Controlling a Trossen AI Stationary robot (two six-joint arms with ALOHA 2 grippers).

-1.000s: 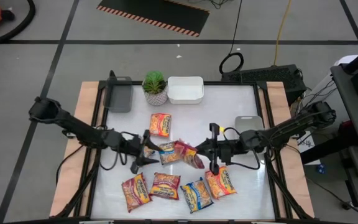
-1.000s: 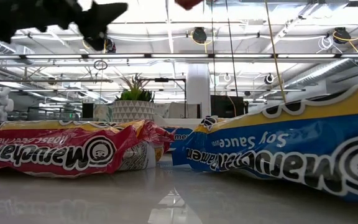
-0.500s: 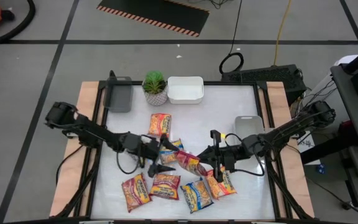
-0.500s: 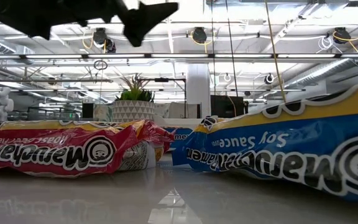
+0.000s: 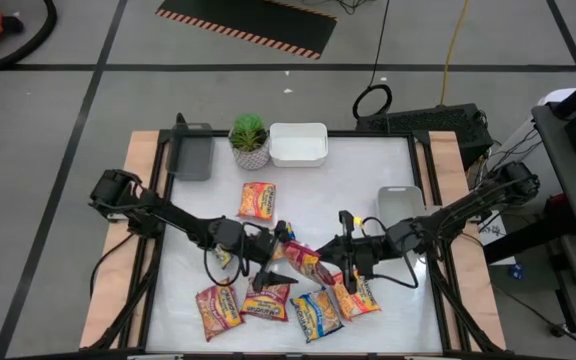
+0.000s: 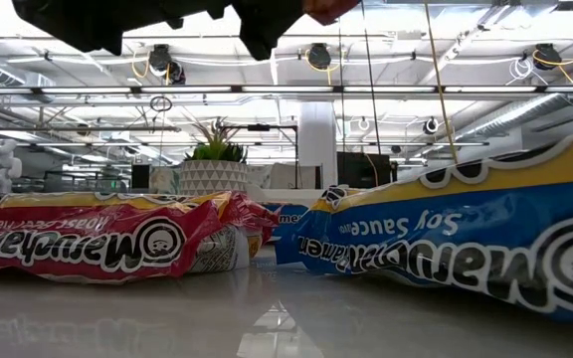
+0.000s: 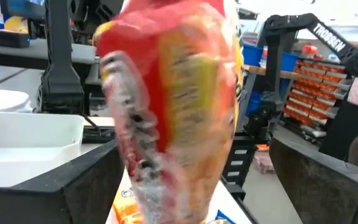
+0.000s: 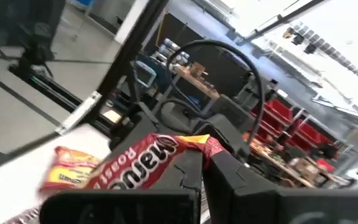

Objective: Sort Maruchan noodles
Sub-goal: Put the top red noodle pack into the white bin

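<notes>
Your right gripper [image 5: 340,262] – clamped on red packet [image 5: 306,262] | left gripper [image 5: 273,268] – spread wide around its far end | other packets [image 5: 268,300] lie just below on tabletop [image 5: 348,170]

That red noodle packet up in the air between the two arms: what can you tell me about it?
The red packet is a flat, glossy, crinkled plastic pouch, red with yellow print and white Maruchan lettering. It hangs tilted above the middle of the table, over other packets. The right gripper is shut on one end of it. The left gripper, open, is at its other end; whether that one touches the packet I cannot tell.
</notes>
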